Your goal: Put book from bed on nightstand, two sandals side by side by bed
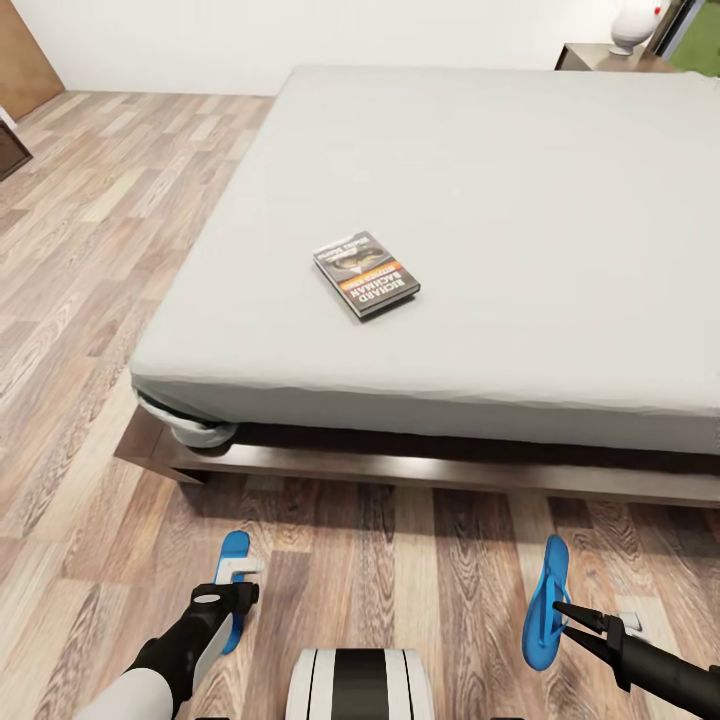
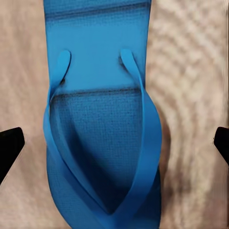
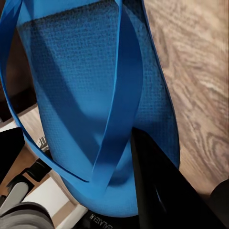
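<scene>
From the head camera I see the book (image 1: 366,272) lying on the bed (image 1: 500,180) mattress, so that step is not done. At seven o'clock my left gripper (image 1: 232,583) hangs over the left sandal (image 1: 233,552) on the wood floor (image 1: 90,300). At four o'clock my right gripper (image 1: 566,617) has the right sandal (image 1: 547,600) tilted on edge.

Left wrist: jaws spread wide either side of the left sandal (image 2: 102,124), which lies flat, touching neither finger.

Right wrist: one dark finger (image 3: 162,186) presses the right sandal (image 3: 90,95) sole; I judge it clamped. The sandals sit well apart, so pairing them is left too.
</scene>
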Robot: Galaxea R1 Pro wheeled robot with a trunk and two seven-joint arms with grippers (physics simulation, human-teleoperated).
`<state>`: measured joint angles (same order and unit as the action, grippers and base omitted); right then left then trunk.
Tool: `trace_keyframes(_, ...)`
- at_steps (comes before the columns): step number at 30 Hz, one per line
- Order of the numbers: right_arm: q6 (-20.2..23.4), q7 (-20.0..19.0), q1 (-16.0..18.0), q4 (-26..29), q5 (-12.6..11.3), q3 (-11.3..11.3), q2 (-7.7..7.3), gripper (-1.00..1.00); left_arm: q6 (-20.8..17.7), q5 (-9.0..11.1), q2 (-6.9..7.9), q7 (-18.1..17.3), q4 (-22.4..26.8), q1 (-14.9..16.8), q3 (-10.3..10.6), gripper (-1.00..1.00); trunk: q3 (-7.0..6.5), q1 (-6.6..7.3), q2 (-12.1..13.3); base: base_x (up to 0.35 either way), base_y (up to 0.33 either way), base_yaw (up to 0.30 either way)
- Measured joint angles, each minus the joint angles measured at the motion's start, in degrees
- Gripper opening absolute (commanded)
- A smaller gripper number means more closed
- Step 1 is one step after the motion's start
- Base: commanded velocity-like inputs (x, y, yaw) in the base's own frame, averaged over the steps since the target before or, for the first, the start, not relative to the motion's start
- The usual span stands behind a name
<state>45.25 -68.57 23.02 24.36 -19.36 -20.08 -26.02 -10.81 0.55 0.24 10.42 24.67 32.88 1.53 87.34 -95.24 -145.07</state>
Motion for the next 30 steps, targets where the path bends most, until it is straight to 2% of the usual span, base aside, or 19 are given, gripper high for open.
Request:
trace_keyframes(9, 0.0, 0.0, 0.0, -0.07, 0.13, 0.01, 0.0, -1.0, 0.0, -0.02, 0.0, -0.07, 0.0, 0.0, 0.05, 1.0, -1.99, 0.23, 0.12, 0.0, 0.0, 0.0)
trace_keyframes(15, -0.03, 0.0, -0.01, -0.08, 0.24, 0.03, 0.0, -1.0, 0.01, 0.1, 0.03, -0.66, 0.14, 0.0, 0.05, 1.0, -2.0, 0.23, 0.12, 0.0, 0.0, 0.0)
trace_keyframes(18, -0.03, 0.0, -0.01, -0.08, 0.23, 0.03, 0.0, -1.0, 0.01, 0.18, 0.54, -2.94, 0.26, 0.0, -0.09, 1.0, -2.0, 0.23, 0.12, 0.0, 0.0, 0.0)
trace_keyframes(21, -0.03, 0.0, 0.0, -0.08, 0.23, 0.01, 0.0, -1.0, -0.01, 0.32, 2.2, -9.01, 0.42, 0.0, -0.22, 1.0, -2.0, 0.23, 0.12, 0.0, 0.0, 0.0)
trace_keyframes(22, -0.03, 0.01, 0.0, -0.08, 0.22, 0.03, 0.0, -1.0, -0.04, 0.47, 3.27, -12.83, 1.08, 0.01, -0.24, 1.0, -2.0, 0.23, 0.12, 0.0, 0.0, 0.0)
trace_keyframes(25, -0.03, 0.0, 0.01, -0.08, 0.23, 0.01, 0.0, -1.0, -0.14, 0.75, 5.44, -19.06, 2.72, 0.0, -0.41, 1.0, -2.0, 0.23, 0.12, 0.0, 0.0, 0.0)
trace_keyframes(26, -0.03, 0.0, 0.0, -0.1, 0.23, -0.01, 0.0, -1.0, -0.21, 1.14, 6.5, -22.28, 3.32, 0.0, -0.79, 1.0, -2.0, 0.23, 0.12, 0.0, 0.0, 0.0)
trace_keyframes(30, -0.04, 0.0, -0.01, -0.2, 0.28, -0.11, 0.0, -1.0, -0.89, 5.3, 10.88, -36.71, 4.29, -0.01, -4.85, 1.0, -2.0, 0.23, 0.12, 0.0, 0.0, 0.0)
